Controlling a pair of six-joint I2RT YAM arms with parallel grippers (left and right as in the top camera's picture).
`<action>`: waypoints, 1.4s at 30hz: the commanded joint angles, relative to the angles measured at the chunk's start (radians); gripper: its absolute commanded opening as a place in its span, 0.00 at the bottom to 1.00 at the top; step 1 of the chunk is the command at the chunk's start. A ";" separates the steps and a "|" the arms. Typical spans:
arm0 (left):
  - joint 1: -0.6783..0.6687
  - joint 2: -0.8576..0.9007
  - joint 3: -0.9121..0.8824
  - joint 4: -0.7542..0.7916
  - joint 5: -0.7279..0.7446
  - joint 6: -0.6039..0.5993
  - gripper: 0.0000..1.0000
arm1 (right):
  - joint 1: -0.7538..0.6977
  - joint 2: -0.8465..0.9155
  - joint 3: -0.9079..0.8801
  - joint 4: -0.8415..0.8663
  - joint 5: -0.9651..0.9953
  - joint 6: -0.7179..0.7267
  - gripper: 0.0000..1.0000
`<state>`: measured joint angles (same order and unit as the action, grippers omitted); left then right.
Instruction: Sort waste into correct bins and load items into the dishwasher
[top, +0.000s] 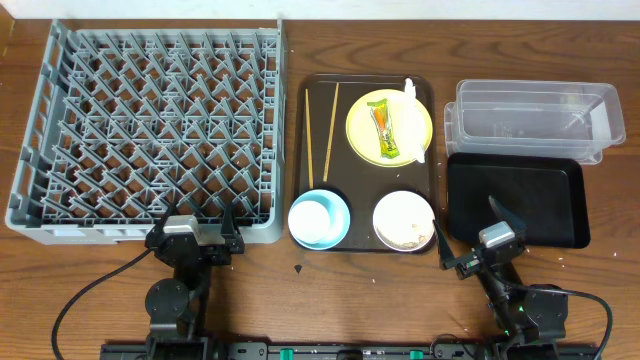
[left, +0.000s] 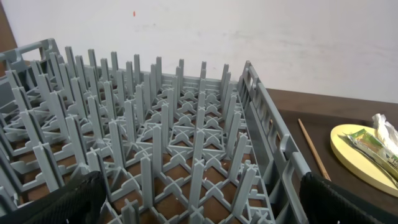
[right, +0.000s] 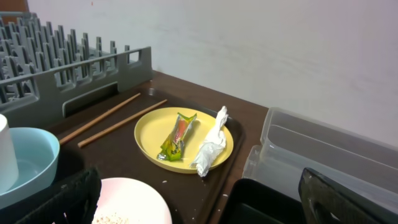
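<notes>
Both of your grippers sit low in the overhead frame and hold nothing. The left gripper (top: 197, 228) is at the near wall of the grey dish rack (top: 30, 150), which fills the upper left, and its fingers are spread wide. The right gripper (top: 472, 232) is at lower right, by the near left corner of the black tray (top: 515, 200), and its fingers are just as wide. The clear tub (top: 535, 120) lies directly above that tray in the frame. In the centre, the brown serving tray (top: 350, 170) carries everything else. The two chopsticks (top: 322, 135) lie lengthwise along its left side. The yellow plate (top: 360, 125) is at its upper right, with the snack wrapper (top: 385, 132) in the middle of it. The white napkin (top: 412, 100) is draped over the plate's right rim. Along the tray's lower edge you have the light blue bowl (top: 340, 228) with the white cup (top: 314, 213) standing inside it. To its right is the white bowl (top: 395, 208), holding rice scraps (top: 412, 240).
</notes>
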<state>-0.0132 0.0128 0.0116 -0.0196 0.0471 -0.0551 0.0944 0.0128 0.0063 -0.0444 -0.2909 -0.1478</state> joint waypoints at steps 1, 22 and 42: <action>0.006 -0.009 -0.008 -0.048 -0.013 0.001 1.00 | -0.011 0.001 -0.001 -0.005 0.006 -0.014 0.99; 0.006 -0.009 -0.008 -0.048 -0.013 0.001 1.00 | -0.011 0.001 -0.001 -0.005 0.006 -0.014 0.99; 0.006 -0.009 0.001 0.052 0.119 -0.041 1.00 | -0.011 0.001 0.004 0.048 -0.143 0.087 0.99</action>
<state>-0.0132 0.0128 0.0116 0.0032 0.0677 -0.0723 0.0944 0.0132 0.0063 -0.0177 -0.3450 -0.1299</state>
